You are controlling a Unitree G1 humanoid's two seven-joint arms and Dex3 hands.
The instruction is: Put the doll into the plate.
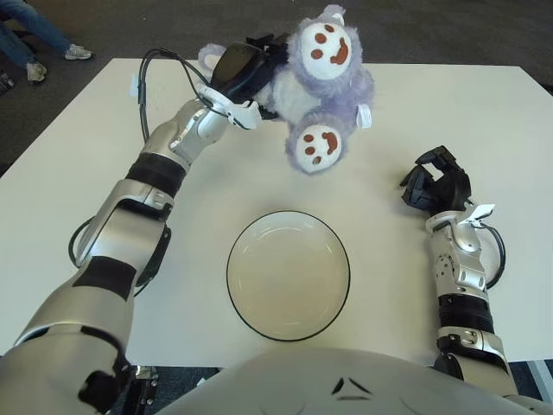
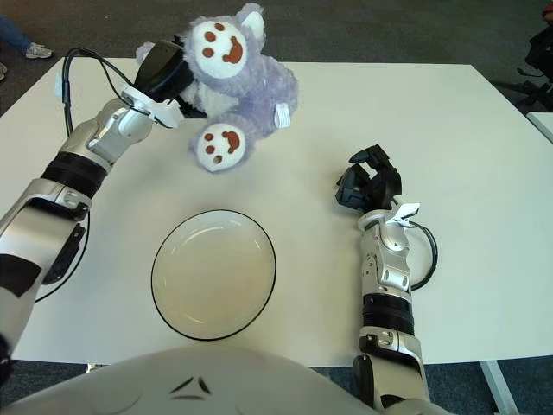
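A purple plush doll [image 1: 318,86] with white foot pads hangs in the air above the far part of the white table [image 1: 78,181], feet turned toward me. My left hand [image 1: 244,71] is shut on its side, at the doll's left. An empty white plate [image 1: 289,274] with a dark rim lies on the table nearer to me, below the doll in the view. My right hand [image 1: 439,187] shows at the right of the plate, fingers curled, holding nothing.
A black cable [image 1: 160,65] loops off my left wrist. The table's far edge runs just behind the doll, with dark carpet beyond. A person's legs and shoes [image 1: 34,39] stand at the far left corner.
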